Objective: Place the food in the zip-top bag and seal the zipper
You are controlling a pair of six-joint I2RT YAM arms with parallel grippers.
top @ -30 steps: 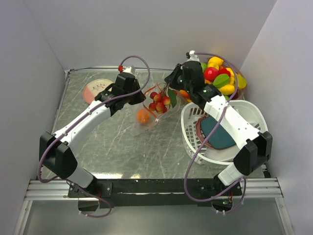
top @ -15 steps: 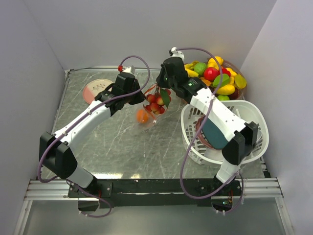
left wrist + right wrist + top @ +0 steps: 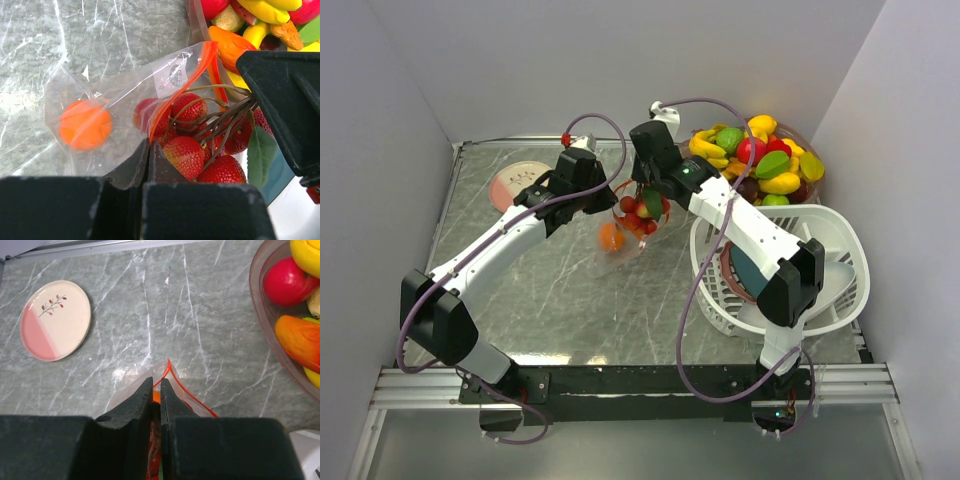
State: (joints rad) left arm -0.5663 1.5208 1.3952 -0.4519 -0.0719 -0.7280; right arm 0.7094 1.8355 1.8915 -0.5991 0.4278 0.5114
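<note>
The left pincer point(image 3: 149, 150) is pinched shut on the near lip of the clear, crinkly plastic zip-top bag point(image 3: 115, 95), right on its orange-red zipper strip point(image 3: 214, 52). That grip seems meant to lift one side of the mouth off the grey marbled surface point(image 3: 200, 315) so that the opening gapes toward the other arm. A limp bag lying flat would offer no way in. One round orange toy fruit point(image 3: 85, 125) sits deep in the bag, near its closed end.

The right pincer point(image 3: 156, 390) is narrowed to a slit. The left wrist view shows it gripping the brown stems of a bunch of glossy red toy berries point(image 3: 192, 150) with a green leaf. Held by the stems, the berries hang below the fingers, so they can enter first with the pincer itself clear of the plastic.

The bunch hangs right at the bag's mouth, just beside the left pincer's fingertips. Some berries show behind the clear film and others seem to be outside the lip; how far in the bunch is cannot be told. In the right wrist view the red-edged mouth lies directly below that pincer's fingers.

A transparent bowl point(image 3: 258, 300) heaped with more toy fruit stands near, on the right arm's side, so the filling looks to be at an early stage. The zipper is open, and I cannot make out its slider.
</note>
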